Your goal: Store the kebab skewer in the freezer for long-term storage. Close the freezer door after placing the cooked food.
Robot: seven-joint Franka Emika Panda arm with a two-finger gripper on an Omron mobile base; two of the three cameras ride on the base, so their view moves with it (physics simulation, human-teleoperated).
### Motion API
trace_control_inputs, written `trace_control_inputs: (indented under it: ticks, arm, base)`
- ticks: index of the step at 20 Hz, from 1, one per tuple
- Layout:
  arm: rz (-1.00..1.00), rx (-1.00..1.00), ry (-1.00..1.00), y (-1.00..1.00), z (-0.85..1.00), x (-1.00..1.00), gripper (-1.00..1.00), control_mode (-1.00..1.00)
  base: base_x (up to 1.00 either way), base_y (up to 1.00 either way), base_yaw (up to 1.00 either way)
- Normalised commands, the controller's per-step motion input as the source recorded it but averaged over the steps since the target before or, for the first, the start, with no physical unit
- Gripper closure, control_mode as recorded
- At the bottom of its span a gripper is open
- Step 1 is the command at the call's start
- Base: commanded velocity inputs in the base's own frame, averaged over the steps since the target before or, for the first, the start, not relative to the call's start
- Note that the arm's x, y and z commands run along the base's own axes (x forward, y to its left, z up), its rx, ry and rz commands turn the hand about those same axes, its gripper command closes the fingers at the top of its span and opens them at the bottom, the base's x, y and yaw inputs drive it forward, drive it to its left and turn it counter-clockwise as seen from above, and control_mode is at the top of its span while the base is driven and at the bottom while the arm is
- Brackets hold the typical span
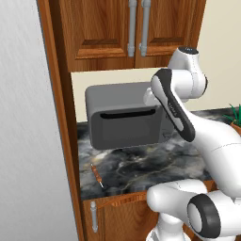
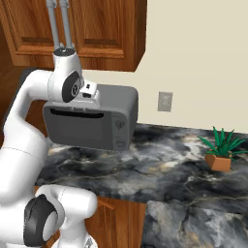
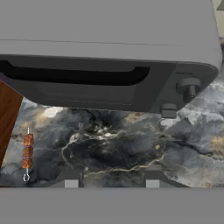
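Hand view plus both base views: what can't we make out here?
- End effector: in the hand view the bottom edge crops it to its fingertips, so how wide it stands is unclear; in the base views the arm's own links cover it.
- Kebab skewer: small at the hand view's left; a thin sliver in the left base view, chunks unreadable.
- Toaster oven: interior dark behind its window.
- Potted plant: cut by the left base view's right edge.
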Motion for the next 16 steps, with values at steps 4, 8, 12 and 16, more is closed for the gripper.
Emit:
trace_control_inputs:
  ticks: [4,8,12,16]
  arm:
    - [0.00,0.04,0.00,0.03,-0.09,-0.03,-1.00,-1.00]
    - [0.00,0.01,0.12,0.39,-0.21,0.00,-1.00,-1.00]
    - [-0.03,0.00,0.07,0.59,-0.25,0.00,-1.00,-1.00]
    - [-0.03,0.00,0.15,0.30,-0.26,-0.07,-1.00,-1.00]
  base:
    - [0.00,0.00,0.00]
    - [0.00,0.00,0.00]
    - [0.00,0.00,0.00]
    - [0.00,0.00,0.00]
